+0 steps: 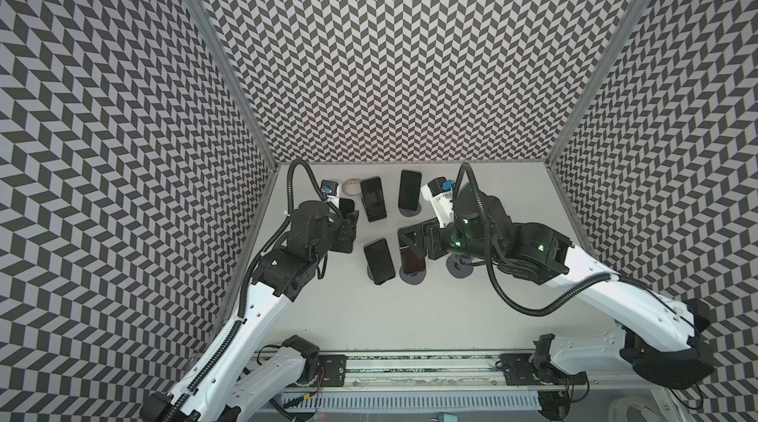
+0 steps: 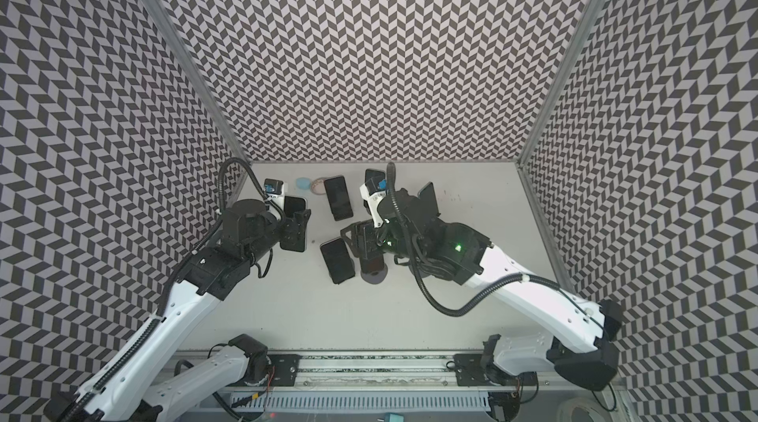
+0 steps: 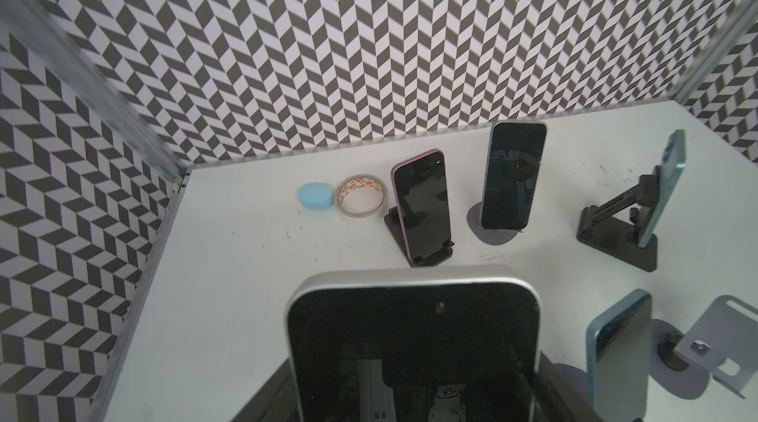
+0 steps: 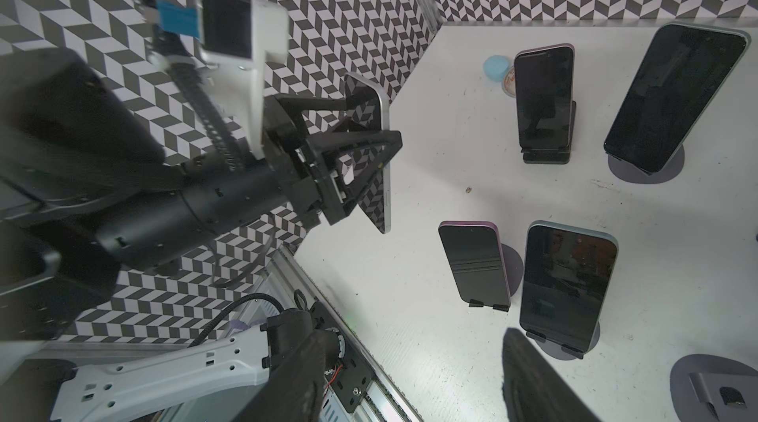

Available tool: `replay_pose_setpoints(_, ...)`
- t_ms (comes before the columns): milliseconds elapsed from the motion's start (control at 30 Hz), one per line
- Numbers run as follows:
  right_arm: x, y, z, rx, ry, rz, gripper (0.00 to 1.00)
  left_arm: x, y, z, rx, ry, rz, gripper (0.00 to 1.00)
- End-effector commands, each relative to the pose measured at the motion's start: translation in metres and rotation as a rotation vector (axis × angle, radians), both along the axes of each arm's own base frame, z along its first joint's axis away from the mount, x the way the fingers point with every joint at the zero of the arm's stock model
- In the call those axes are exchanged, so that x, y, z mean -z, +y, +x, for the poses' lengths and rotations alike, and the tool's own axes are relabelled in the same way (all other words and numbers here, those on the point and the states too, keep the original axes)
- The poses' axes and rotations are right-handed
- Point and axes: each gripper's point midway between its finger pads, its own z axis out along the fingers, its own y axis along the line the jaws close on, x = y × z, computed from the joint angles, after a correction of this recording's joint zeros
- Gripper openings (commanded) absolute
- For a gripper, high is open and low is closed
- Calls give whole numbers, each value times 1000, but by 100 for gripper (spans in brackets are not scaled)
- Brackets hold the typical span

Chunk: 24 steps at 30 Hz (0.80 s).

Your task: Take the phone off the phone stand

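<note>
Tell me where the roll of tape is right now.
The roll of tape lies flat at the back left of the table in both top views, between a blue round object and the pink-edged phone on its black stand.

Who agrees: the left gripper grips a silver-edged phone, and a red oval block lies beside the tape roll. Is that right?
Only the colour is wrong: the left wrist view shows the oval block beside the tape roll is light blue, not red. The left gripper does grip the silver-edged phone.
</note>
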Motion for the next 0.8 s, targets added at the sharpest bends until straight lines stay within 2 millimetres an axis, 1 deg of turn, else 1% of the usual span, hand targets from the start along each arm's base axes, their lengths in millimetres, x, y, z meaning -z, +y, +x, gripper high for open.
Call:
replay_pose_setpoints(0, -26, 12, -2, -44, -60, 60, 66, -10, 13, 9, -56, -78, -41, 60)
replay_pose_setpoints(167, -24, 15, -1, -55, -70, 46, 66, 21, 32, 18, -103, -33, -16, 60)
replay_pose_setpoints(267, -26, 17, -4, -64, -76, 53, 66, 40, 46, 22, -127, -2, -2, 60)
replay_pose_setpoints(367, -22, 18, -9, -85, -83, 38, 65, 56, 58, 26, -150, 22, 35, 60)
replay_pose_setpoints(433, -21, 17, -12, -96, -92, 27, 65, 65, 64, 27, -166, 31, 67, 60)
replay_pose_setpoints(533, -23, 14, -15, -105, -113, 22, 65, 77, 76, 27, -206, 57, 66, 60)
replay_pose_setpoints(633, -28, 11, -15, -111, -138, 21, 65, 86, 82, 26, -228, 72, 47, 59)
replay_pose_setpoints(767, -27, 12, -17, -127, -152, 20, 65, 102, 90, 27, -251, 114, 58, 59)
